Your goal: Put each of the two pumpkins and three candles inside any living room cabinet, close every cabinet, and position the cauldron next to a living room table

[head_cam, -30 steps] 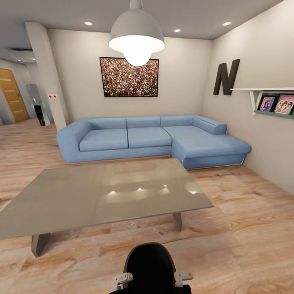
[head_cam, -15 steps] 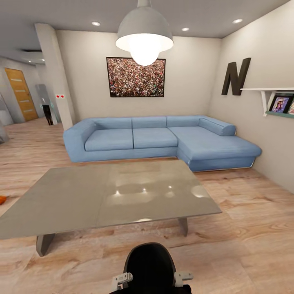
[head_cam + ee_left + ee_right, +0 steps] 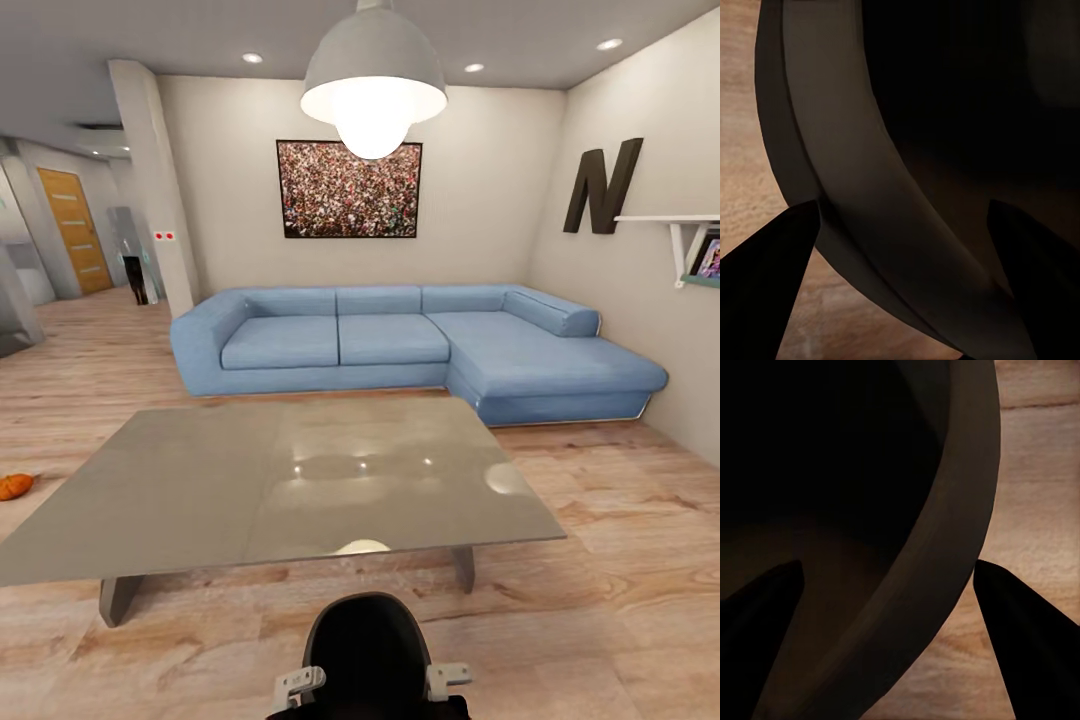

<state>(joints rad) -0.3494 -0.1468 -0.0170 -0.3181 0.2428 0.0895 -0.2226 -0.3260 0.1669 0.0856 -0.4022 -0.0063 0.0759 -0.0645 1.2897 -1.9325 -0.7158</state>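
- Head view: a small round black cauldron [image 3: 368, 650] sits at the bottom centre of the frame, its flared rim between two pale grey gripper mounts low on either side.
- Just beyond it, across the middle of the frame, stands a low grey table with a glossy rectangular top [image 3: 200, 500], reflecting the ceiling spots; it lies between the cauldron and the long light-blue corner sofa [image 3: 400, 345] behind.
- A small orange ribbed pumpkin [image 3: 14, 487] lies on the pale wooden plank floor [image 3: 620, 600] at the left edge, just beside the table's left end.
- A white dome pendant lamp [image 3: 373, 85] hangs at the top centre, partly over a dark speckled framed picture [image 3: 349, 189] on the back wall.
- A large dark letter N [image 3: 601, 187] and a white wall shelf [image 3: 680, 225] are at the upper right; an orange wooden door [image 3: 76, 230] shows at the far left.
- Left wrist view: the left gripper [image 3: 900, 277] has its two dark fingers spread wide, and the cauldron's thick curved rim runs between them; whether they touch it I cannot tell.
- Right wrist view: the right gripper [image 3: 889, 630] is likewise spread wide, the cauldron's rim passing between its fingers over floorboards; contact is unclear.
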